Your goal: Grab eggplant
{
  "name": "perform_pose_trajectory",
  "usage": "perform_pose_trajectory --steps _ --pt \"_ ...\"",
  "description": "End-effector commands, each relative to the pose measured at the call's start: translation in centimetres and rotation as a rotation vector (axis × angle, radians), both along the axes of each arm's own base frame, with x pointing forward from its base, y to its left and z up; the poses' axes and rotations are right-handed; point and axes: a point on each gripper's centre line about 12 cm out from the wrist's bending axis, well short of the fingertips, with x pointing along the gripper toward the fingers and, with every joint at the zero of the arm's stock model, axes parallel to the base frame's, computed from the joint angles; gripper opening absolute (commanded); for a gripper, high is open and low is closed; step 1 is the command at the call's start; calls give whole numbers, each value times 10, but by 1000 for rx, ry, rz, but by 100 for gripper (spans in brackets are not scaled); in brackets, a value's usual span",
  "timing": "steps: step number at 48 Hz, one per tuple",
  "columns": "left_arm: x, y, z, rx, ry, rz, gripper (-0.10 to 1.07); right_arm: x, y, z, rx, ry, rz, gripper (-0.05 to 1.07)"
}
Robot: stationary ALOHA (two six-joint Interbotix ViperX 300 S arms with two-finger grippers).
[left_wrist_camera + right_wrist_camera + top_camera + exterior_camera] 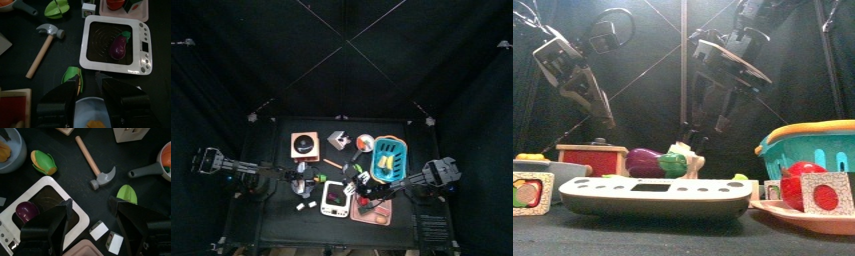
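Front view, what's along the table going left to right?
Picture block → red box → eggplant on the white scale → teal basket → pink tray.

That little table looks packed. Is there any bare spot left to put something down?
Some. Bare tabletop lies around the toy hammer, between it and the white scale holding the eggplant. The scale's platform beside the eggplant is also bare. It is crowded toward the teal basket and pink tray.
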Motion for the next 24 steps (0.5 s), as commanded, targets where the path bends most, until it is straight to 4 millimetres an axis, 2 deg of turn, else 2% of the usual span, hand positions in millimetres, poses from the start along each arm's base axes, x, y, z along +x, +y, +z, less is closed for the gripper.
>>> perform_pose_trajectory --steps 1,18,24 --pt "-3 4 11 0 -44 12 75 3 3 17 20 -47 1 93" --pt "-40 3 41 -15 -302 -21 75 14 16 37 55 -145 83 94" --pt "-51 3 39 -27 -342 -22 75 21 22 41 67 -191 144 94"
